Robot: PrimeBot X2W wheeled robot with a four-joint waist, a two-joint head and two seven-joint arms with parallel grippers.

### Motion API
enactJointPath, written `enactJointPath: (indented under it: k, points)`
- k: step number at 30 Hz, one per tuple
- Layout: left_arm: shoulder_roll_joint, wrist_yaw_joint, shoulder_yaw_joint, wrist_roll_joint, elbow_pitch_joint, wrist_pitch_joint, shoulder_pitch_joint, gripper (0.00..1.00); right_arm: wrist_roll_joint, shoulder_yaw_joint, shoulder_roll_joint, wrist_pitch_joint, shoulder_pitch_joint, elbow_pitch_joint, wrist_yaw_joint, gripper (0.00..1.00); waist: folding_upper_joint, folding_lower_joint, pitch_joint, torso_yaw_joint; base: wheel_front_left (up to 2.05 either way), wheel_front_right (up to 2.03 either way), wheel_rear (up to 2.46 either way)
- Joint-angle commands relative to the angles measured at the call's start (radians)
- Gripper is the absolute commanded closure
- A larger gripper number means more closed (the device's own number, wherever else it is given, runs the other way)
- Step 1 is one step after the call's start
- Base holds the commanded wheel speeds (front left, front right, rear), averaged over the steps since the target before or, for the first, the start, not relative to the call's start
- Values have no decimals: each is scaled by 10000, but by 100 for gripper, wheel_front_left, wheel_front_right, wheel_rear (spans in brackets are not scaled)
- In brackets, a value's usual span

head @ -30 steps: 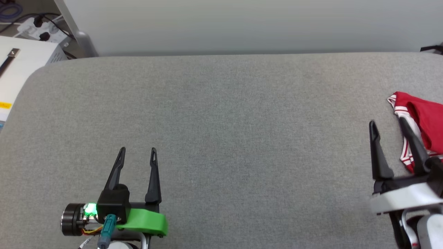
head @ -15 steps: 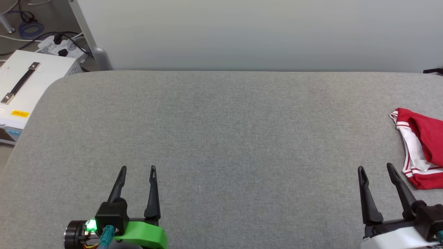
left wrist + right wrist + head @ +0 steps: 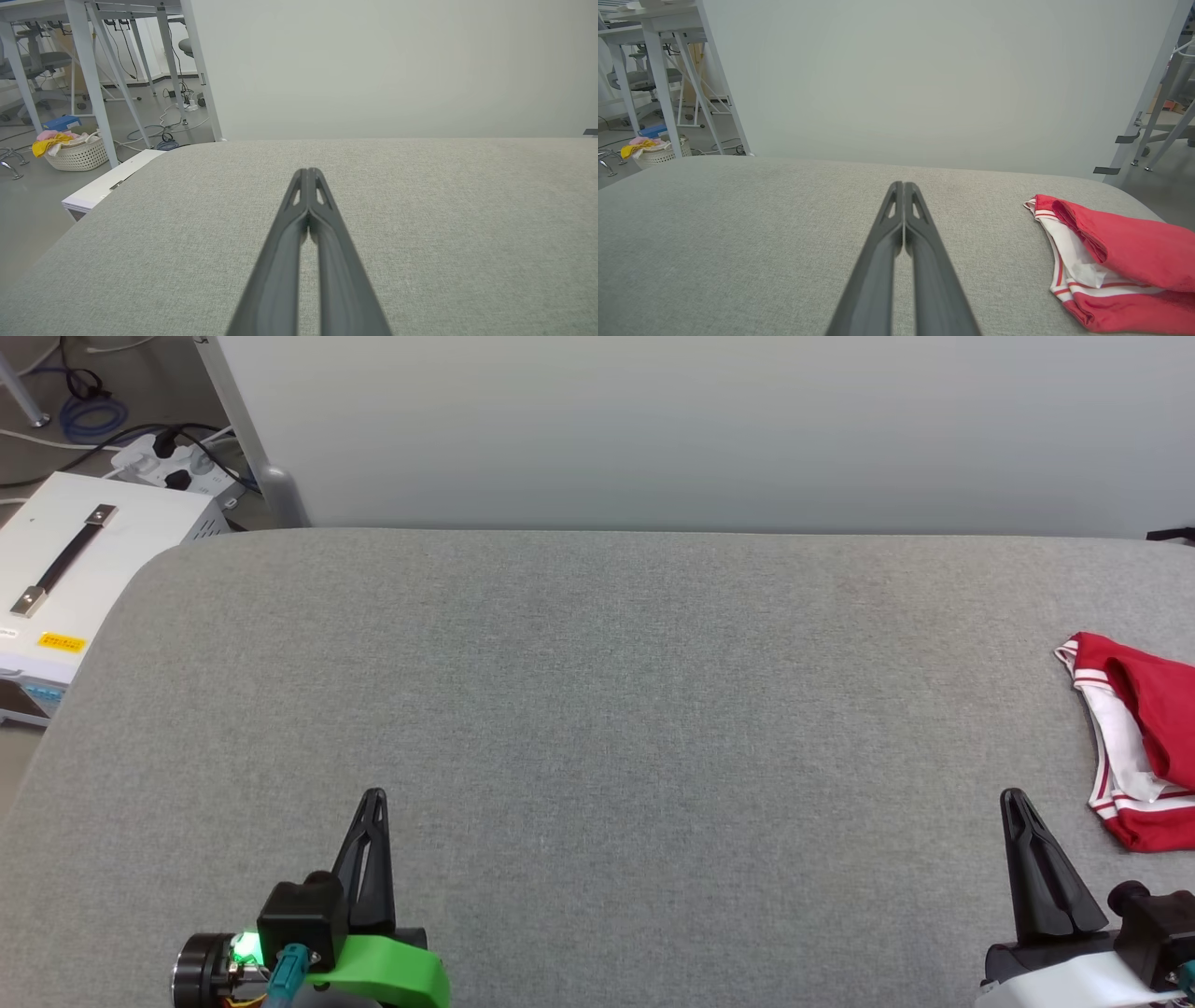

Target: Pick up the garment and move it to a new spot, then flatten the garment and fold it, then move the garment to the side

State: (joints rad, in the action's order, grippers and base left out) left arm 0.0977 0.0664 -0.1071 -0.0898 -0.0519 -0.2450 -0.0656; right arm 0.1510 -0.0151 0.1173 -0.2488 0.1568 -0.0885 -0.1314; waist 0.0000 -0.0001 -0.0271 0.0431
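No legible txt; yellow label (image 3: 62,641) unreadable.

1. The garment (image 3: 1144,747) is red, with white panels and red-and-white striped trim.
2. The tabletop (image 3: 597,709) is plain, faintly mottled grey fabric.
3. The left end effector (image 3: 373,796) is black on a green bracket (image 3: 392,969); the right end effector (image 3: 1013,796) is black on a white housing (image 3: 1064,985).
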Motion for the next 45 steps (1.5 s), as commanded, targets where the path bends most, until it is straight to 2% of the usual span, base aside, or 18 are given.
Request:
enactJointPath:
  k: [1, 45]
  points:
    - [-27, -36, 42, 52, 24, 52, 37, 100, -80, 5, -28, 82, -88, 38, 0, 100, 0, 1, 3, -6, 0, 0, 0]
    - [-192, -268, 421, 364, 207, 937, 265, 100, -607, 59, -265, 969, -634, 351, 3, 100, 0, 1, 102, -163, 0, 0, 0]
